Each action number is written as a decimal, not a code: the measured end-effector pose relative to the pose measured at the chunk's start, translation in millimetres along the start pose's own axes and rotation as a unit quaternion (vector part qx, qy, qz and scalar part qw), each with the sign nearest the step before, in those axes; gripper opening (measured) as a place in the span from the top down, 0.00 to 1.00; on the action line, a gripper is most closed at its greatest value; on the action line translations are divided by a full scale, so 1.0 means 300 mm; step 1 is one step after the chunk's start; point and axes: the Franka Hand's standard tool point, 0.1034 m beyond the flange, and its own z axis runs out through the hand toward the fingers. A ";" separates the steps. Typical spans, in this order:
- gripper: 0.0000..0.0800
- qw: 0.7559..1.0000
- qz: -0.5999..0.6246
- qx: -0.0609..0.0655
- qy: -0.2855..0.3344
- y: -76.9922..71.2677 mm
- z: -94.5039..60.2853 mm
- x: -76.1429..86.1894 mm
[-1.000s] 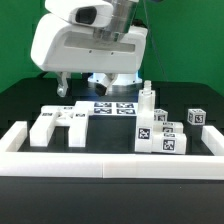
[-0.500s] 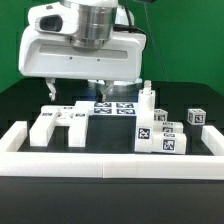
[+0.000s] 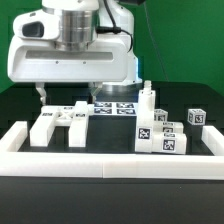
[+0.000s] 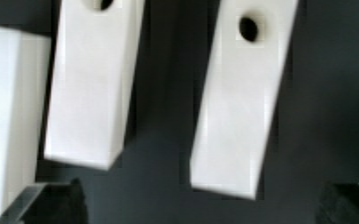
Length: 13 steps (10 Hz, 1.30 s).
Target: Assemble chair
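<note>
Hanging spread, the claw (image 3: 67, 94) overlooks two white bars (image 4: 96, 90) whose holes only the wrist view shows.

Narrow, seemingly free dark gap between two white bars (image 4: 91, 85).

The gripper (image 3: 67, 94) is mostly a chunky white casing (image 3: 72, 62) with rounded corners (pretty glossy tbh), a grey metal cylinder (image 3: 76, 14) sitting on top and two short dark fingers (image 3: 40, 92) underneath.
</note>
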 end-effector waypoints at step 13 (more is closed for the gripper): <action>0.19 0.998 0.022 -0.006 0.053 -0.058 0.073 0.015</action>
